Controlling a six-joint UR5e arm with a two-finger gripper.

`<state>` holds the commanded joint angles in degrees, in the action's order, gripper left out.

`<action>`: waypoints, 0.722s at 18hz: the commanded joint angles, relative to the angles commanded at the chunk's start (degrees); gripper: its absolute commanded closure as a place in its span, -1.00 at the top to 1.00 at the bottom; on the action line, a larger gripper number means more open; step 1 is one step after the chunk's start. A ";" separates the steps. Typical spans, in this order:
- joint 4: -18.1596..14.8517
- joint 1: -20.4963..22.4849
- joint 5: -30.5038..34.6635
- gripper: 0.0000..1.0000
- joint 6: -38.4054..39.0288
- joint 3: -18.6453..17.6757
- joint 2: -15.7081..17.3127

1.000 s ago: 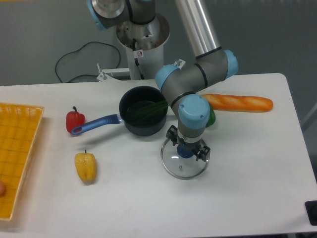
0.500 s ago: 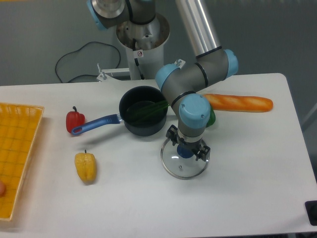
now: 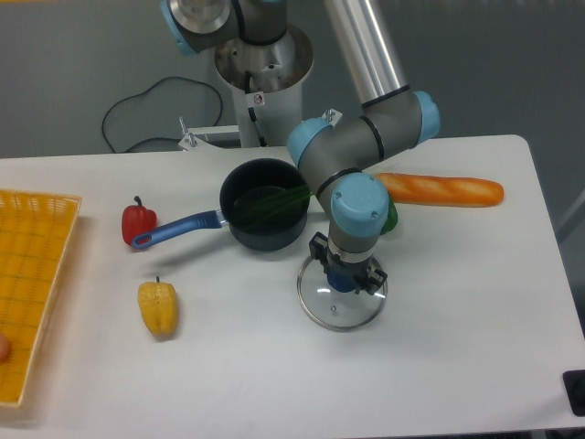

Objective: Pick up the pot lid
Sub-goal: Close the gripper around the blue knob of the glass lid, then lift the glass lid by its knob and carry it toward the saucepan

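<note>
High view, well back, facing the arm [image 3: 422, 117], table [image 3: 439, 366] below (angled down)

My hand [image 3: 345, 265] has a rounded, silver-grey housing [image 3: 356, 206] with dark fingers [image 3: 373, 276] below it. Above that my wrist [image 3: 370, 133] is grey and smoothly curved, built from chunky, rounded sections, with a pale blue cap [image 3: 427, 114] on its right side and more pale blue at the left. Toward the far left of the scene, another pale blue cap [image 3: 183, 29] finishes a rounded joint, and darker grey-and-black parts [image 3: 260, 18] sit beside it. Any screws or lettering on me are too small to make out.
</note>
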<state>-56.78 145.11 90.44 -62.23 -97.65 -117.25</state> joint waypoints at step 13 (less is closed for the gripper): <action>-7.65 -0.79 0.35 -0.24 -0.70 6.24 0.88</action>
<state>-64.42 144.32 90.79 -62.93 -91.41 -116.37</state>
